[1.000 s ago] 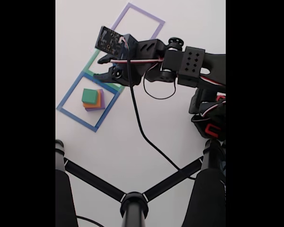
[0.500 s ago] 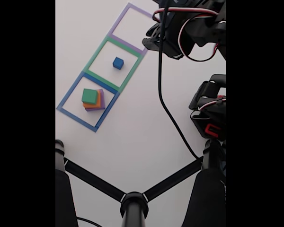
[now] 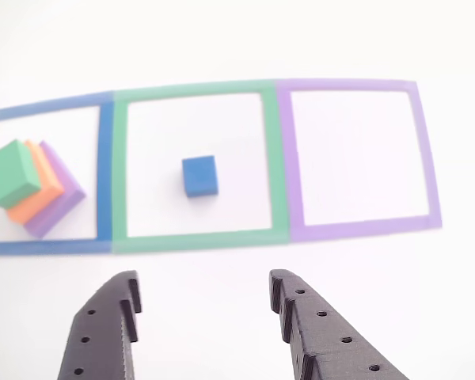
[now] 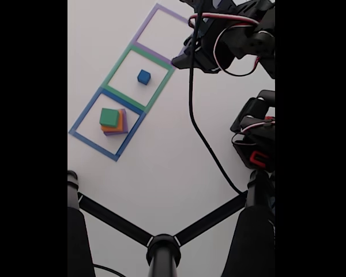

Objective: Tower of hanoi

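Observation:
The small blue cube (image 3: 199,175) (image 4: 143,77) sits alone inside the green taped outline (image 3: 277,162) (image 4: 116,67). A stack stands inside the blue taped outline (image 3: 105,174) (image 4: 81,118): green cube (image 3: 13,172) (image 4: 109,117) on top, orange block (image 3: 46,198) (image 4: 120,123) under it, purple block (image 3: 62,207) (image 4: 125,128) at the bottom. My gripper (image 3: 204,279) (image 4: 181,55) is open and holds nothing. It hovers back from the outlines, roughly in line with the blue cube, in the other view. The fixed view shows it at the upper right, beside the corner of the green outline.
A purple taped outline (image 3: 427,158) (image 4: 161,11) adjoins the green one. In the fixed view a black cable (image 4: 202,138) hangs from the arm across the white table, and black stand legs (image 4: 161,245) cross the bottom. The arm's base (image 4: 256,138) is at the right.
A second ago the gripper was low over the green outline, hiding the blue cube. It has since let go and pulled back up and right, leaving the cube there.

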